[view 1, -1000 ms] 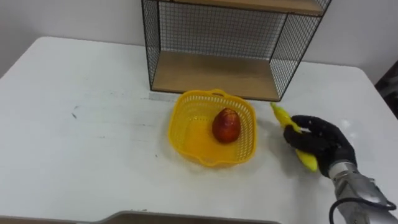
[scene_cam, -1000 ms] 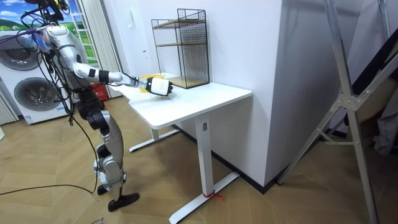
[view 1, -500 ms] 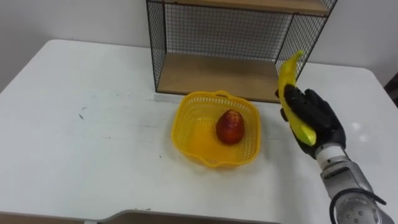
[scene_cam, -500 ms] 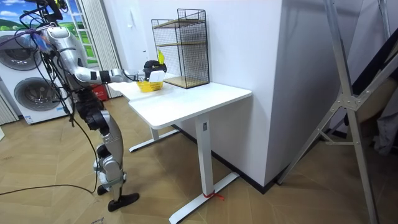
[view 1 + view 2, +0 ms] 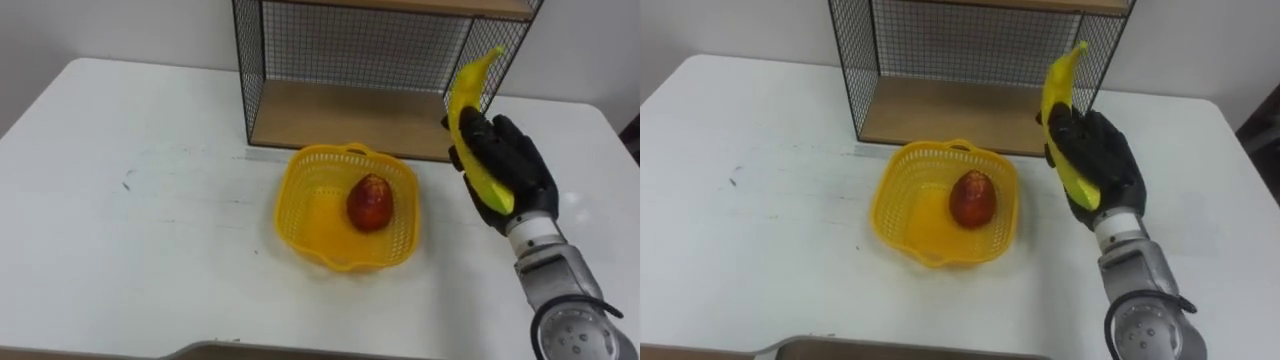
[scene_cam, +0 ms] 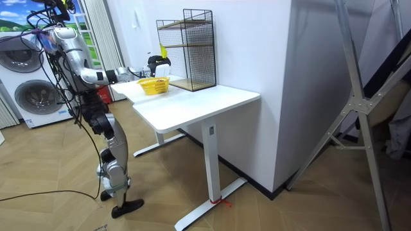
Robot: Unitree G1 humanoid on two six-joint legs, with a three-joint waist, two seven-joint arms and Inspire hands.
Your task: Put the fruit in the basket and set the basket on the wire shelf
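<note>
Fingers [image 5: 497,140] clamped round banana [image 5: 462,100], tip pointing up, right hand [image 5: 515,182] raised above desk [image 5: 130,220] | banana held just right of basket [image 5: 288,205], judged ready to be carried over the rim | red fruit [image 5: 369,202] already laid inside | basket parked before wire shelf [image 5: 340,120], shelving not yet done.

Fruit [image 5: 369,202] in basket [image 5: 300,205], wire shelf [image 5: 345,118] behind, banana [image 5: 470,130] right
</note>
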